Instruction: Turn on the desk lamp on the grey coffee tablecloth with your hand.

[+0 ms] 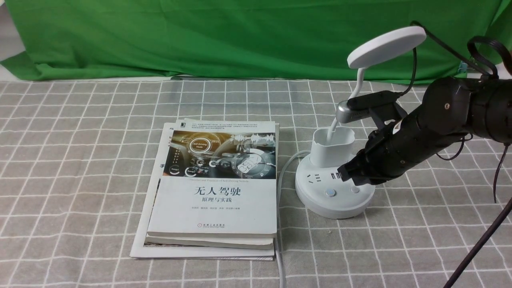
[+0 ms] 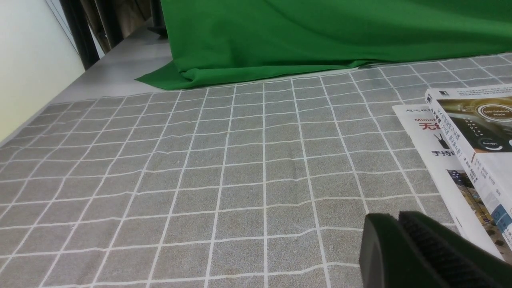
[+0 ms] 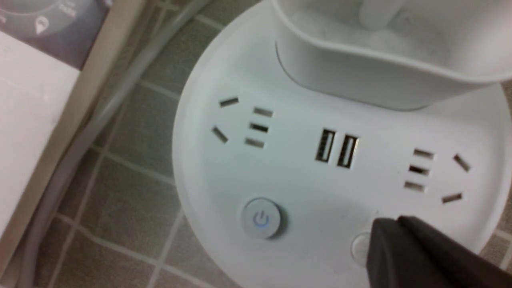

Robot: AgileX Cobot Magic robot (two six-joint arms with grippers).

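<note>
The white desk lamp (image 1: 334, 188) stands on the grey coffee tablecloth (image 1: 80, 160) at the right, its disc head (image 1: 386, 46) unlit. Its round base carries sockets, a power button (image 1: 330, 193) and a second button (image 1: 355, 189). My right gripper (image 1: 344, 173) is shut and empty, its tip low over the base beside the second button. In the right wrist view the shut tip (image 3: 390, 228) partly covers the second button (image 3: 360, 247); the power button (image 3: 261, 219) lies apart from it. My left gripper (image 2: 396, 218) is shut and empty over bare cloth.
A stack of books (image 1: 214, 188) lies left of the lamp, with the lamp's white cable (image 1: 280, 224) running between them toward the front edge. The green backdrop cloth (image 1: 240, 36) hangs at the back. The books' edge (image 2: 472, 132) shows in the left wrist view.
</note>
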